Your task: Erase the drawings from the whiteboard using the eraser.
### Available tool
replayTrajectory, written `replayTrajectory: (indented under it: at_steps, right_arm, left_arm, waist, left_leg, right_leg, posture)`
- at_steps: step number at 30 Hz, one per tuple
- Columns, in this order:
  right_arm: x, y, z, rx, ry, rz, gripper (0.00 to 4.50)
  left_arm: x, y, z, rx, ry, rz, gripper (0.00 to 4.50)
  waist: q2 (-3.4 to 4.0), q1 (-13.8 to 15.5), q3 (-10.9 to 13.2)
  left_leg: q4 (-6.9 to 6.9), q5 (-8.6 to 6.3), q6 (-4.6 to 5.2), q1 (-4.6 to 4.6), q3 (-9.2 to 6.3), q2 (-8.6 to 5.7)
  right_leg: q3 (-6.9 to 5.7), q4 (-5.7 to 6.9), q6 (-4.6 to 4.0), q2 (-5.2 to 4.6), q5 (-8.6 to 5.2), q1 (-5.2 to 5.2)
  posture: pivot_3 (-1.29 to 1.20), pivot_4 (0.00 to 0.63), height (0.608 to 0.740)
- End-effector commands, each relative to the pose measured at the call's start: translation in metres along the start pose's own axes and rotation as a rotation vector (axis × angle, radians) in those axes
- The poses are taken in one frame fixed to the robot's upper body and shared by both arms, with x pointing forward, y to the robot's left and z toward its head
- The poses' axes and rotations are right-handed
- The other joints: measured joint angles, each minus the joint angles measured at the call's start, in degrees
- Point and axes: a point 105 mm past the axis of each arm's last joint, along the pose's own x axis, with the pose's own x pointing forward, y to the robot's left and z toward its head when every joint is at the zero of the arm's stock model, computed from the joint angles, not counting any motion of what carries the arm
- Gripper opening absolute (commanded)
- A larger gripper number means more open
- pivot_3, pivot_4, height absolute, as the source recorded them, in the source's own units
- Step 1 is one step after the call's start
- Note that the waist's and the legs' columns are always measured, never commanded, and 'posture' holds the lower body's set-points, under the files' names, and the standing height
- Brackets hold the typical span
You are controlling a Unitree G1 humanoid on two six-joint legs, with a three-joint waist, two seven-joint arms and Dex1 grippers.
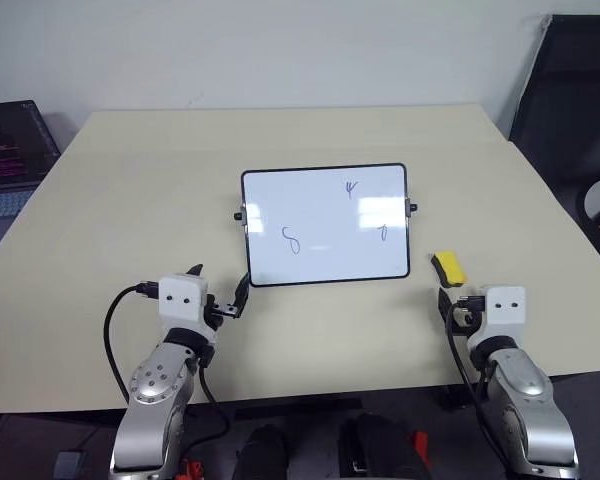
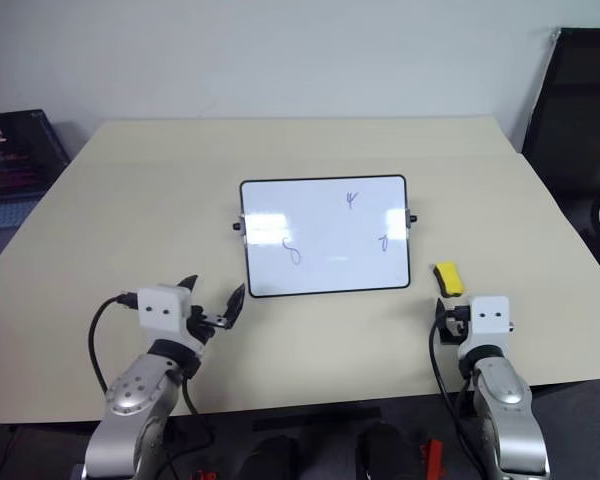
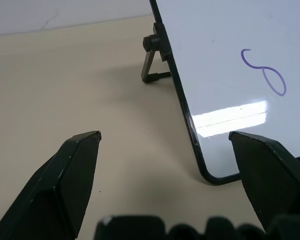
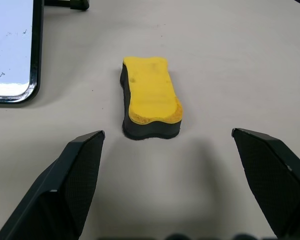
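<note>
Foam-like yellow eraser [image 4: 150, 97], dark-based, lies on our matte beige table [image 1: 130, 200] right of the glossy, black-framed whiteboard [image 1: 325, 225]. Our right gripper [image 4: 167, 137] gapes before it, our left gripper [image 3: 165, 137] gapes at the board's corner. Three thin drawings [image 1: 291, 239] look faint.

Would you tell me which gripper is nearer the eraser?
Right. The right gripper sits open just short of the eraser; the left gripper is by the whiteboard's near corner.

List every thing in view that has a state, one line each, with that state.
whiteboard: propped on its stand, three drawings unerased.
eraser: lying on the table, yellow side up, not held.
left pincer: open, empty, at the whiteboard's near corner.
right pincer: open, empty, just short of the eraser.
laptop: open, screen lit.
</note>
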Motion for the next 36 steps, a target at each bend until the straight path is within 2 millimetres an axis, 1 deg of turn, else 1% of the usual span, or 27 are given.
replayTrajectory:
  at_steps: [1, 2, 4, 7, 12, 15, 19, 21, 25, 27, 30, 36]
  right_arm:
    - [0.001, -0.006, 0.017, -0.017, -0.062, -0.001, 4.46]
    - [0.002, -0.006, 0.019, -0.019, -0.065, 0.0, 4.46]
    - [0.003, -0.004, 0.022, -0.018, -0.062, 0.023, 4.46]
    - [0.004, -0.007, 0.022, -0.011, -0.053, 0.03, 4.46]
    - [0.008, -0.007, 0.018, 0.021, -0.019, 0.046, 4.46]
    - [0.012, -0.014, 0.018, 0.037, -0.01, 0.027, 4.46]
    - [0.021, -0.021, 0.024, 0.059, -0.016, 0.0, 4.46]
    - [0.025, -0.021, 0.027, 0.07, -0.019, -0.006, 4.46]
    - [0.034, -0.019, 0.032, 0.103, -0.028, -0.009, 4.46]
    - [0.04, -0.015, 0.036, 0.123, -0.036, -0.005, 4.46]
    - [0.048, -0.01, 0.039, 0.147, -0.041, 0.007, 4.46]
    - [0.055, -0.006, 0.037, 0.184, -0.026, 0.026, 4.46]
  left_arm:
    - [0.005, -0.004, 0.029, 0.029, -0.091, -0.051, 4.5]
    - [0.006, -0.007, 0.033, 0.029, -0.101, -0.076, 4.5]
    - [0.014, -0.02, 0.046, 0.021, -0.133, -0.182, 4.5]
    - [0.024, -0.038, 0.06, -0.016, -0.162, -0.311, 4.5]
    - [0.036, -0.077, 0.066, -0.027, -0.142, -0.568, 4.5]
    - [0.033, -0.101, 0.063, -0.033, -0.109, -0.765, 4.5]
    - [0.018, -0.129, 0.06, -0.03, -0.071, -1.036, 4.5]
    - [0.015, -0.135, 0.057, -0.021, -0.057, -1.109, 4.5]
    - [0.011, -0.143, 0.05, 0.001, -0.016, -1.21, 4.5]
    - [0.013, -0.144, 0.046, 0.044, -0.011, -1.22, 4.5]
    - [0.017, -0.143, 0.047, 0.055, -0.021, -1.221, 4.5]
    - [0.02, -0.139, 0.048, 0.074, -0.036, -1.194, 4.5]
  waist:
    - [0.0, 0.0, 0.0]
    - [0.0, -0.01, 0.0]
    - [0.0, 0.01, 0.0]
    - [0.0, 0.03, 0.0]
    - [0.0, 0.02, 0.0]
    - [0.0, -0.16, 0.0]
    - [0.0, -0.25, 0.0]
    - [0.01, -0.25, 0.0]
    - [0.01, -0.25, 0.0]
    - [0.01, -0.23, 0.01]
    - [0.02, -0.23, 0.01]
    - [0.02, -0.13, 0.01]
  left_leg:
    - [0.0, 0.0, 0.0, 0.0, 0.0, 0.0]
    - [0.0, 0.0, 0.0, 0.0, 0.0, -0.01]
    - [0.0, 0.0, 0.0, 0.0, 0.0, -0.01]
    - [0.0, 0.0, 0.0, 0.0, 0.01, -0.04]
    - [-0.01, 0.0, 0.0, -0.02, 0.04, -0.06]
    - [-0.01, 0.0, 0.0, -0.02, 0.05, -0.06]
    - [-0.02, 0.0, 0.0, -0.02, 0.14, -0.05]
    - [-0.01, 0.01, 0.01, -0.01, 0.14, -0.06]
    - [-0.01, 0.01, 0.02, -0.01, 0.13, -0.05]
    - [-0.02, 0.01, 0.02, -0.01, 0.13, -0.05]
    - [-0.01, 0.01, 0.02, -0.01, 0.14, -0.05]
    - [-0.02, 0.01, 0.02, -0.01, 0.1, -0.04]
  right_leg:
    - [0.0, 0.0, -0.01, 0.0, -0.01, 0.0]
    - [0.0, 0.0, -0.01, 0.01, -0.01, 0.0]
    - [-0.01, 0.01, 0.0, 0.01, 0.0, 0.0]
    - [-0.03, 0.01, 0.04, 0.02, 0.03, 0.0]
    - [-0.03, 0.0, 0.13, 0.02, 0.07, 0.0]
    - [-0.04, 0.05, 0.13, 0.04, 0.08, 0.0]
    - [-0.03, 0.11, 0.12, 0.06, 0.07, 0.0]
    - [-0.04, 0.15, 0.12, 0.08, 0.07, 0.0]
    - [-0.03, 0.16, 0.11, 0.09, 0.07, 0.0]
    - [-0.02, 0.15, 0.11, 0.09, 0.07, -0.01]
    - [-0.01, 0.15, 0.12, 0.09, 0.07, -0.02]
    - [0.01, 0.12, 0.11, 0.09, 0.07, -0.03]
  posture:
    - [0.0, 0.15, 0.74]
    - [0.0, 0.15, 0.74]
    - [0.0, 0.15, 0.74]
    - [0.0, 0.15, 0.74]
    - [0.0, 0.15, 0.74]
    - [0.0, 0.15, 0.74]
    - [0.0, 0.15, 0.74]
    - [0.0, 0.15, 0.74]
    - [0.0, 0.15, 0.74]
    - [0.0, 0.15, 0.74]
    - [0.0, 0.15, 0.74]
    - [0.0, 0.15, 0.74]
